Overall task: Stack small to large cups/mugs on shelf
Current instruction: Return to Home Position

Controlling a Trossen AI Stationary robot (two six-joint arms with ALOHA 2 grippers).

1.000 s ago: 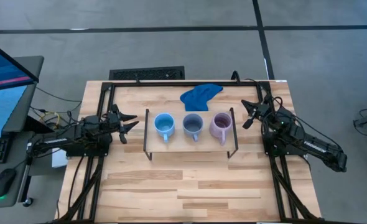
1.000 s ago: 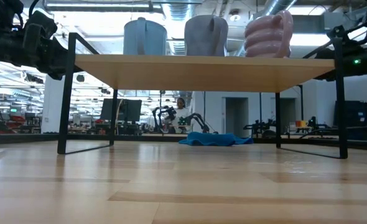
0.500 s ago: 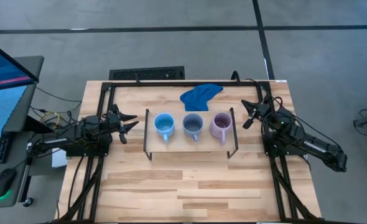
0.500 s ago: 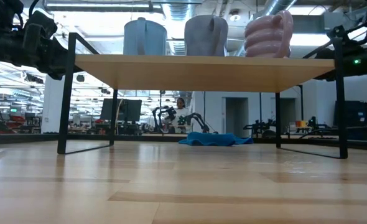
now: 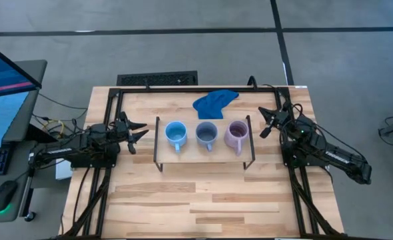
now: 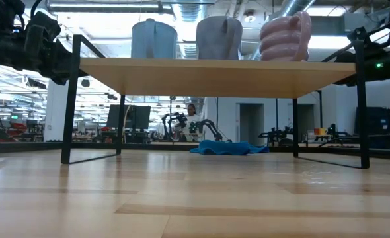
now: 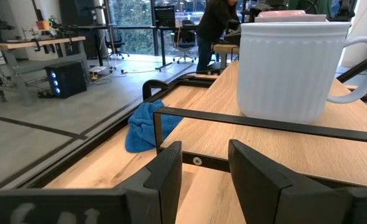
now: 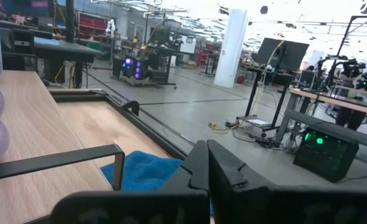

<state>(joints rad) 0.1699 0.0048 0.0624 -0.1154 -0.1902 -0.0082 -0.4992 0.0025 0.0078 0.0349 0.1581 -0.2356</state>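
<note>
Three mugs stand upright in a row on the shelf (image 5: pixel 183 155): a sky-blue mug (image 5: pixel 176 135) at the left, a grey-blue mug (image 5: pixel 206 135) in the middle, a lilac mug (image 5: pixel 237 135) at the right. Seen from the low view, their bases rest on the board (image 6: pixel 215 66), which stands on black wire legs. My left gripper (image 5: pixel 138 131) waits level, left of the shelf, open, with nothing between its fingers (image 7: pixel 171 171). My right gripper (image 5: pixel 266 121) waits right of the shelf, shut and holding nothing (image 8: pixel 205 158).
A bright blue cloth (image 5: pixel 214 102) lies crumpled on the table behind the shelf. A black frame (image 5: pixel 183 87) runs round the tabletop. A monitor (image 5: pixel 3 87), keyboard and mouse sit off the table's left side. Bare wood lies between the shelf and the near edge.
</note>
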